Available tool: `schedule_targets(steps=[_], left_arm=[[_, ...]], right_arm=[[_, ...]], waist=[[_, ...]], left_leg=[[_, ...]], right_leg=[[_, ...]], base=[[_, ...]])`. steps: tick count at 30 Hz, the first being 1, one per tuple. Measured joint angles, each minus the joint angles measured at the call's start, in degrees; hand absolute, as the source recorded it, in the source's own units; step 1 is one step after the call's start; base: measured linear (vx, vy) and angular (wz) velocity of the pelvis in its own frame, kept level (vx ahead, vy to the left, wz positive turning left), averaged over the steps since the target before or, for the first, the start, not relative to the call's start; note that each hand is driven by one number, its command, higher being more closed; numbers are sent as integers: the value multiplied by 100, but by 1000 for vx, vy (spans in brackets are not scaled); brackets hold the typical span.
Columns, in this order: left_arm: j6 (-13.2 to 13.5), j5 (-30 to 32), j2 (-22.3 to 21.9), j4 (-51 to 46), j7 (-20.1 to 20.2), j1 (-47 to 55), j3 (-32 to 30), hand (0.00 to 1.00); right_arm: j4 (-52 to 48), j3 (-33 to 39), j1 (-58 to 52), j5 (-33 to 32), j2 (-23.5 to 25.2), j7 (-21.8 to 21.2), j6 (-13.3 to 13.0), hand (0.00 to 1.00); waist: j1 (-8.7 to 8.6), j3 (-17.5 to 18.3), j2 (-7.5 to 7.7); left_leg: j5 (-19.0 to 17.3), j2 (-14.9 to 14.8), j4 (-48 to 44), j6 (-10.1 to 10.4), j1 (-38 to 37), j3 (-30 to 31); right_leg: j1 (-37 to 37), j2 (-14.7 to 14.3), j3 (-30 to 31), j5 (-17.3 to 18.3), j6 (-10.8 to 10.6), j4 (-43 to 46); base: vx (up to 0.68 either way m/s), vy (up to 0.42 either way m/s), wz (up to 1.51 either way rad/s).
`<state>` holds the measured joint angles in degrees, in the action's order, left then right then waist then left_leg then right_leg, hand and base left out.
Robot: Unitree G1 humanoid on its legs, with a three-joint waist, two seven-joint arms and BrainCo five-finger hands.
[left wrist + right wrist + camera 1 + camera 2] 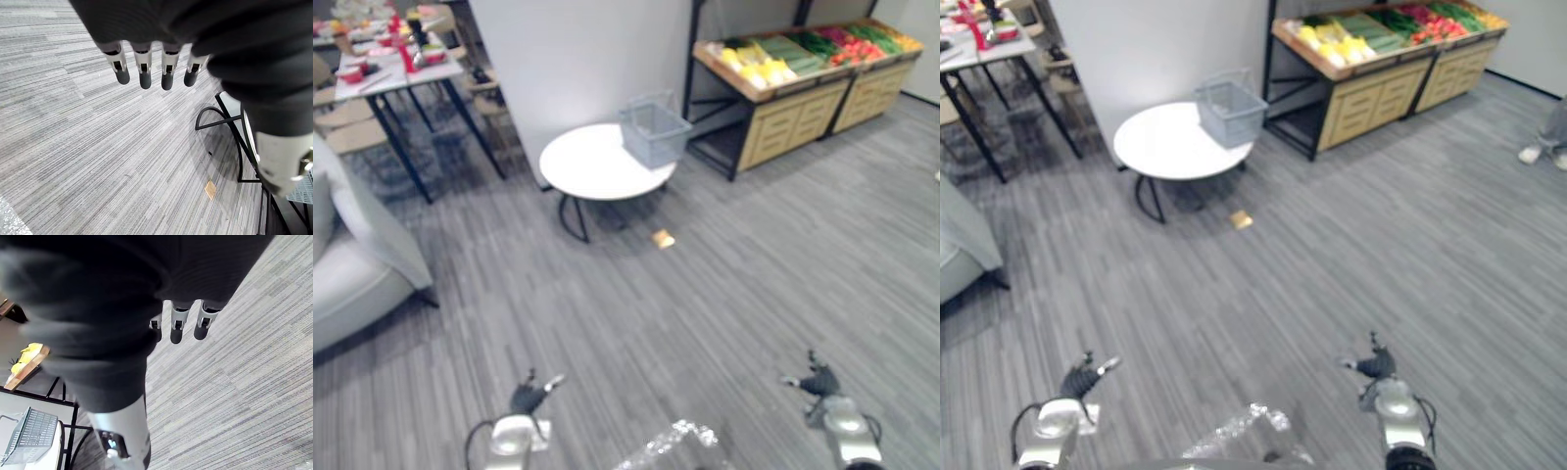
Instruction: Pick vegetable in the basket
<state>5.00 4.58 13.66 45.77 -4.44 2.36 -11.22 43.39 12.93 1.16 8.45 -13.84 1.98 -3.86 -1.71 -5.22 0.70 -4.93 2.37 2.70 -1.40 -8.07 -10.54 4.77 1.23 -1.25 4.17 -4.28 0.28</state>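
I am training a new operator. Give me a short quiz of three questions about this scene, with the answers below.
1. True or false: the basket stands on the round white table.
2. Seen from the robot, the vegetable stand is A) left of the table, B) right of the table, C) under the table.
3. Fill in: the left robot hand and the right robot hand both hold ____.

Key: 1 true; 2 B; 3 nothing.
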Motion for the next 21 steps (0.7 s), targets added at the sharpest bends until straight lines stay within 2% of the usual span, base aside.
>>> schedule_targets(steps=[21], left_arm=[[0,-216,-41,5,57,25,89,0]], right_arm=[[3,-51,-27,56,-114,8,-12,0]], waist=[[-27,39,-2]], left_leg=[[155,8,225,11,-72,37]], right_leg=[[-29,-10,-56,-1,1,-15]], base=[[-5,-5,0]])
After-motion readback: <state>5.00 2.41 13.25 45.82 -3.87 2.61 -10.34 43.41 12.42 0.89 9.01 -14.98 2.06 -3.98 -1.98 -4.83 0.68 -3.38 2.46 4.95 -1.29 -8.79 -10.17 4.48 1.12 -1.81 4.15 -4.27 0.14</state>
